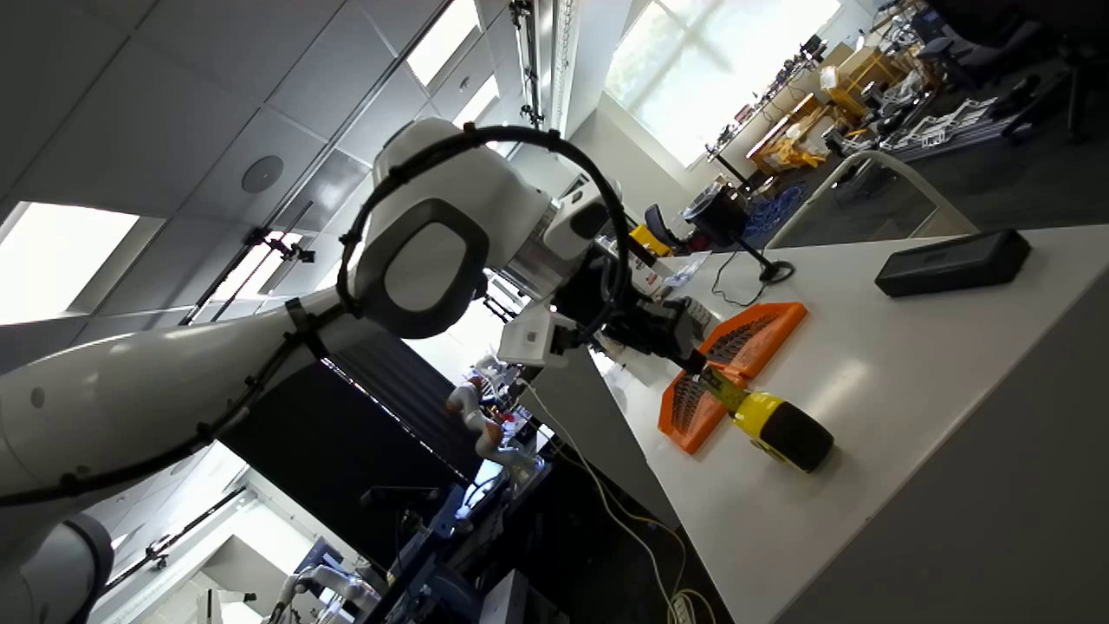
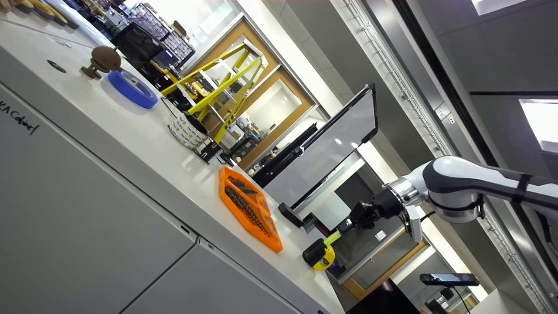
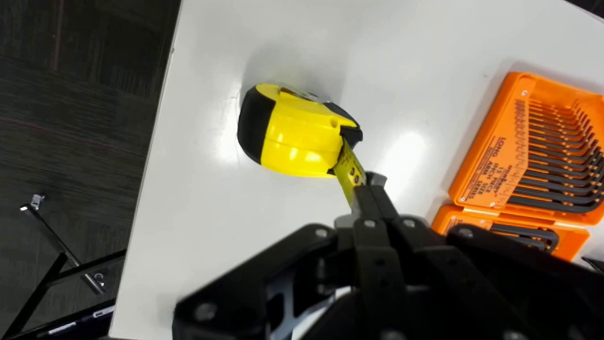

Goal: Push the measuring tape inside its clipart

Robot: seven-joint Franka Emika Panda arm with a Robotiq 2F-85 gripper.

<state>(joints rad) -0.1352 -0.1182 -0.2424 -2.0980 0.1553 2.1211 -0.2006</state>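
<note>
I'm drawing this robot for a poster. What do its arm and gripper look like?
The arm is white and rounded, with dark grey trim and a silver collar near the wrist. A black cable, held by a black band, runs along it; a white box sits by the wrist. The gripper is black, with slim straight fingers and pale round screw heads.
</note>
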